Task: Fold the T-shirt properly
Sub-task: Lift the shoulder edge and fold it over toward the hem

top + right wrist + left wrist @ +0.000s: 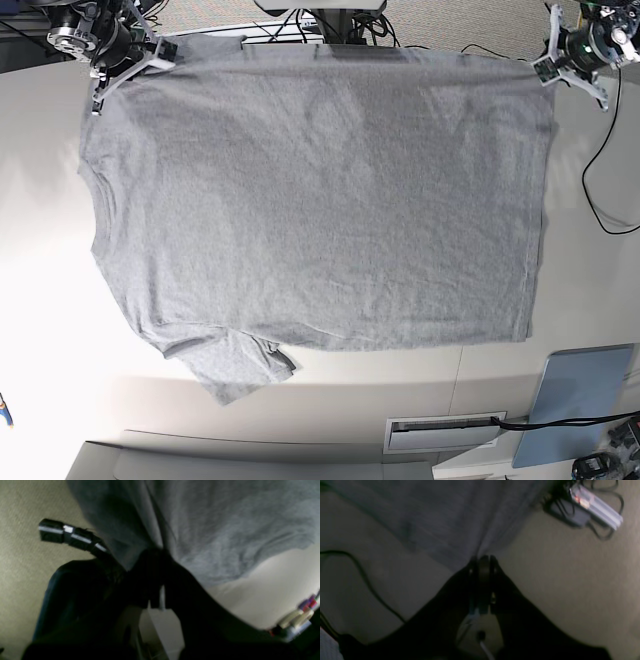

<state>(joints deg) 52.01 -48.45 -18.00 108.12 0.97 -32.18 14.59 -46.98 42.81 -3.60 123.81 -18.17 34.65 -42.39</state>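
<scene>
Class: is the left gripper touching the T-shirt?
Touching. The left wrist view shows the left gripper shut on the grey T-shirt, fabric bunching at its fingertips.

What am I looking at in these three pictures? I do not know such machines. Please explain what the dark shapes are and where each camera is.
This is a robot with two arms. The base view looks down from above on a pale table. A grey T-shirt lies spread on it, plain side up, one sleeve at the lower edge.

The other two pictures come from small cameras mounted on the wrists, so they look along the fingers. The dark shapes there are the fingers themselves.

The left gripper is at the top right of the base view. It pinches an edge of the cloth. The right gripper is at the top left and also grips cloth, which hangs over it. Both wrist pictures are blurred, so finer detail is not readable.
</scene>
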